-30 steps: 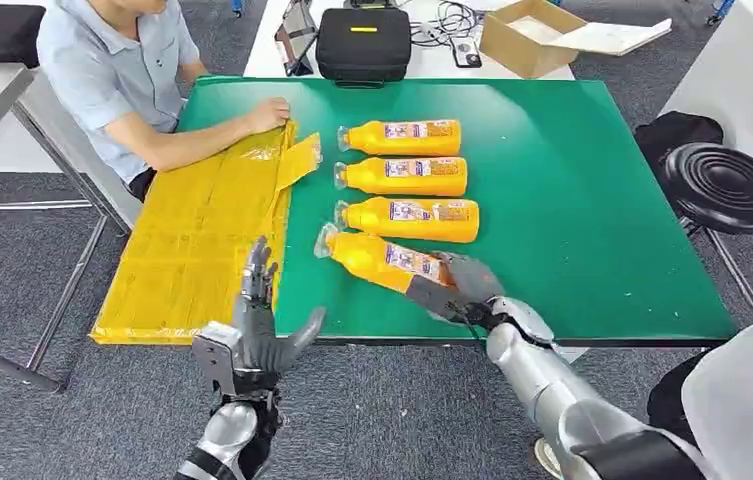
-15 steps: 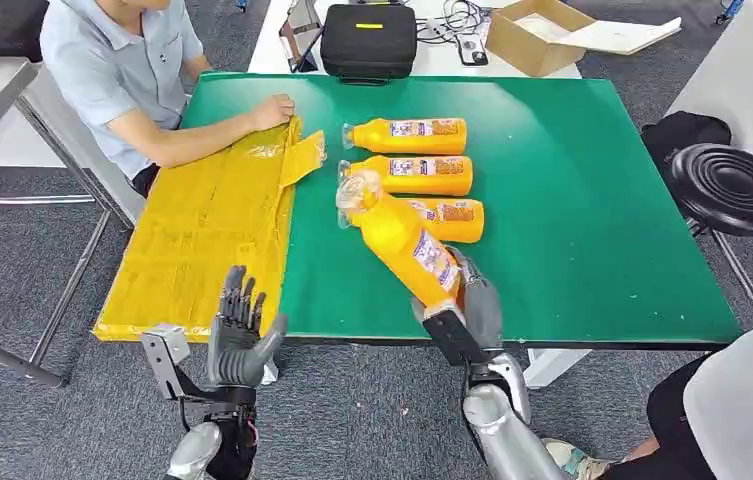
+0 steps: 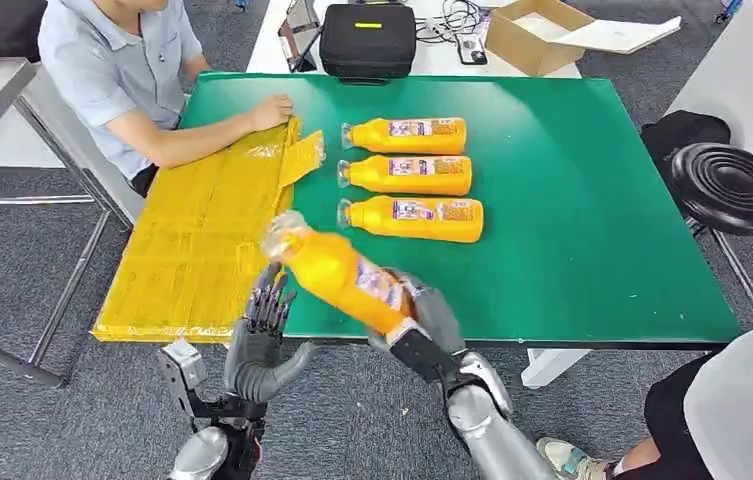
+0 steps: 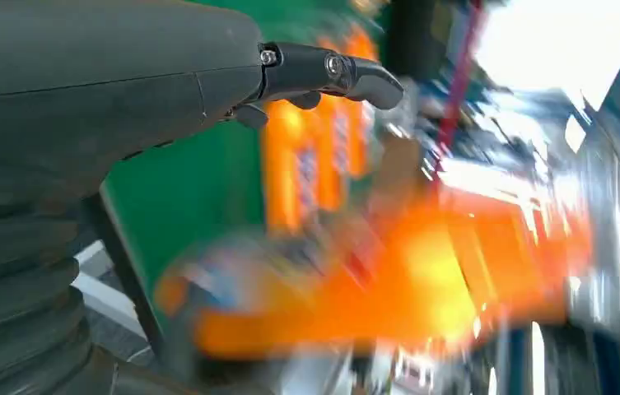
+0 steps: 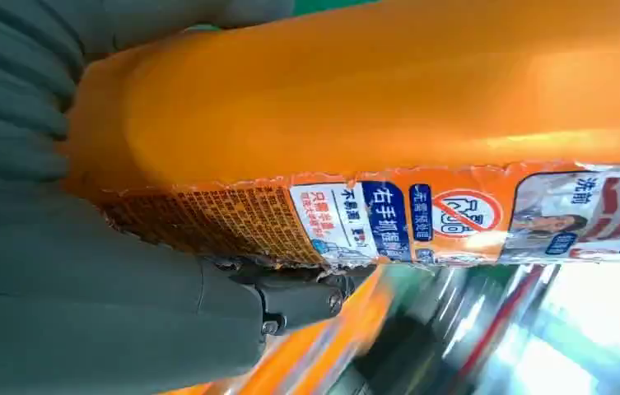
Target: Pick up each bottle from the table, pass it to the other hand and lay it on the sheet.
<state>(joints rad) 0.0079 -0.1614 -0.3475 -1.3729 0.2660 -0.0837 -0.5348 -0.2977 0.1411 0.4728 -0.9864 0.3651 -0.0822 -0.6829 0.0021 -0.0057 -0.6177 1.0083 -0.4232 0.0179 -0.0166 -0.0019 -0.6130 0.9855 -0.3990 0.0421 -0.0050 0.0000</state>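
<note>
**Right robot hand holds one bottle at the near tabletop edge; left robot hand released beside it**

Surroundings. Beyond the right robot hand (image 3: 422, 325), three orange bottles lie on their sides on the green tabletop (image 3: 592, 200), in a row, caps toward the sheet: the nearest lying bottle (image 3: 412, 218), the middle lying bottle (image 3: 407, 174) and the farthest lying bottle (image 3: 405, 135). The yellow sheet (image 3: 192, 240) covers the tabletop strip ahead of the left robot hand (image 3: 262, 345); its far corner is folded over. A seated person (image 3: 112, 70) rests a hand (image 3: 270, 110) on the far end of the sheet. A black case (image 3: 368, 40) and a cardboard box (image 3: 532, 35) stand on a white table past the bottles. A black round stool (image 3: 732, 187) stands well to the outer side of the right robot hand.

Right robot hand. It grasps the held bottle (image 3: 337, 272) around the base end. The bottle is tilted, clear of the tabletop, with its cap end pointing toward the sheet and passing just above the left robot hand's fingertips. In the right wrist view the held bottle (image 5: 372, 107) lies against the palm, label outward, with a dark finger (image 5: 298, 300) closed against it.

Left robot hand. It is released: fingers (image 3: 270, 300) extended and apart, thumb spread, holding nothing. It stands upright at the near tabletop edge, between the sheet and the held bottle. Whether the fingertips touch the bottle cannot be told; the left wrist view is motion-blurred.
</note>
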